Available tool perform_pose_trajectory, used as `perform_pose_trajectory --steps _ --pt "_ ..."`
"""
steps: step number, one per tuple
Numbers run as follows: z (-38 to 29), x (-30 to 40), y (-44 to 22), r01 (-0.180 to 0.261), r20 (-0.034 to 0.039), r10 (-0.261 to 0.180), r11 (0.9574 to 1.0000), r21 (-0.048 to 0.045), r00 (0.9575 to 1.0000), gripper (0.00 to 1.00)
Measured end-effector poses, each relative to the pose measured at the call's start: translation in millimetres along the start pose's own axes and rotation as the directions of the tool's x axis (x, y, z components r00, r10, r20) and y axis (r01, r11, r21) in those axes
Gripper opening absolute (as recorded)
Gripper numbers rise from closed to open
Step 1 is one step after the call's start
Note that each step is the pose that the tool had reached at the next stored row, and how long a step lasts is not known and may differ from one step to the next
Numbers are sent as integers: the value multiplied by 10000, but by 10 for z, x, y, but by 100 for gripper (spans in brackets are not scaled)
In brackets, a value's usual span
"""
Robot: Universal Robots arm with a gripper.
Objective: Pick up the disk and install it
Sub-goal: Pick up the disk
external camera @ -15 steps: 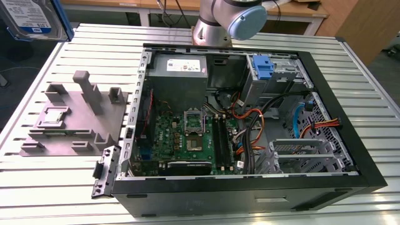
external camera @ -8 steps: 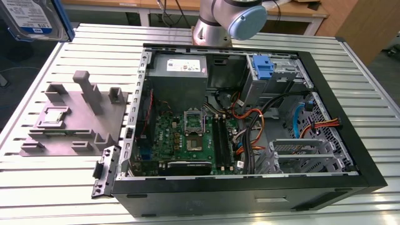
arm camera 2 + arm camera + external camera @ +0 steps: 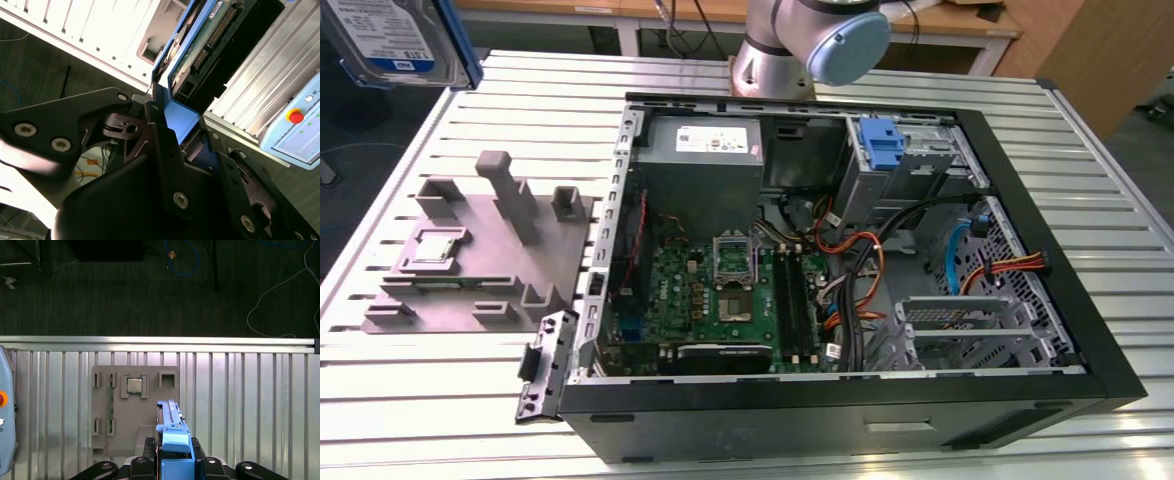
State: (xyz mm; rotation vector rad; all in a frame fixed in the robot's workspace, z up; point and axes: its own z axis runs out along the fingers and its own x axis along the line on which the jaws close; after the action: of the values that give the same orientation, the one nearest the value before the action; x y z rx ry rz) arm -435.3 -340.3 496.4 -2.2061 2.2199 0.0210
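Note:
The disk point(image 3: 390, 40) hangs high over the slatted table's corner at the exterior view's upper left, its white-and-blue label facing out and a blue frame along its edge. In the first wrist view the disk point(image 3: 171, 432) stands edge-on above the grey fixture plate point(image 3: 132, 412), with my gripper point(image 3: 172, 465) shut on its blue carrier. The second wrist view shows the disk point(image 3: 205, 40) from its circuit-board side, its blue frame clamped between my gripper's point(image 3: 175, 125) black fingers point(image 3: 155, 117).
An open computer case point(image 3: 854, 395) lies on the table with motherboard point(image 3: 720, 295), power-supply box point(image 3: 700, 150), a blue bracket point(image 3: 883, 145) in the upper bay and a metal drive cage point(image 3: 974, 330). The grey fixture plate point(image 3: 480, 255) holds a chip point(image 3: 133, 385). A pendant point(image 3: 300, 125) rests nearby.

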Motion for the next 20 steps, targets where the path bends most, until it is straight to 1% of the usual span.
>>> perform_pose_trajectory --steps 1,20 --pt "-1 0 -14 0 -1 0 10000 -1 10000 36" --pt "0 0 -32 0 0 0 10000 -1 10000 36"
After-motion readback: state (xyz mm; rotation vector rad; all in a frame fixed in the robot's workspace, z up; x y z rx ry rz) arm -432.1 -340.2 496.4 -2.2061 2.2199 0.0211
